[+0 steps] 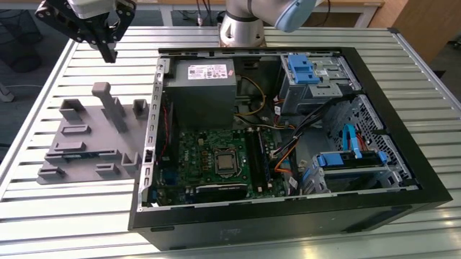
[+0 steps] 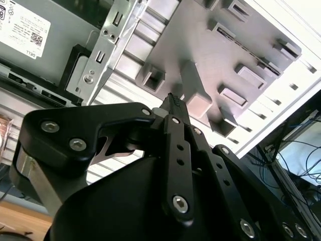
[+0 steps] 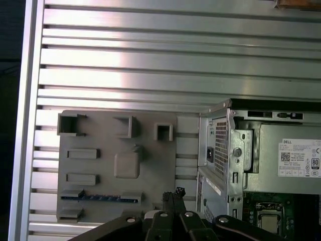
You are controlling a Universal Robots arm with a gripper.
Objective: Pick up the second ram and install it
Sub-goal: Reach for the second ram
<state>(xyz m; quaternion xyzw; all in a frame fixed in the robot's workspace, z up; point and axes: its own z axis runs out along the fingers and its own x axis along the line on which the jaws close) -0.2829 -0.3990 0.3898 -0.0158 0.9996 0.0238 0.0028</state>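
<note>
The second ram (image 3: 100,197) is a thin blue-green strip lying on edge in the grey holder tray (image 3: 95,135), between two low blocks. In the exterior view the second ram (image 1: 78,155) shows as a dark line near the tray's (image 1: 86,135) front. My gripper (image 1: 109,54) hangs high above the table, shut with nothing in it. Its black fingertips (image 2: 172,99) are pressed together in both wrist views, and the gripper (image 3: 175,193) sits over the tray's edge nearest the computer case. The long black memory slots (image 1: 258,156) run beside the processor socket.
The open computer case (image 1: 288,135) lies on the slatted metal table (image 1: 86,216), on the exterior view's right of the tray. Its power supply (image 1: 205,91), drive cages (image 1: 317,81) and loose cables (image 1: 288,135) crowd the inside. Upright blocks (image 1: 112,105) stand on the tray.
</note>
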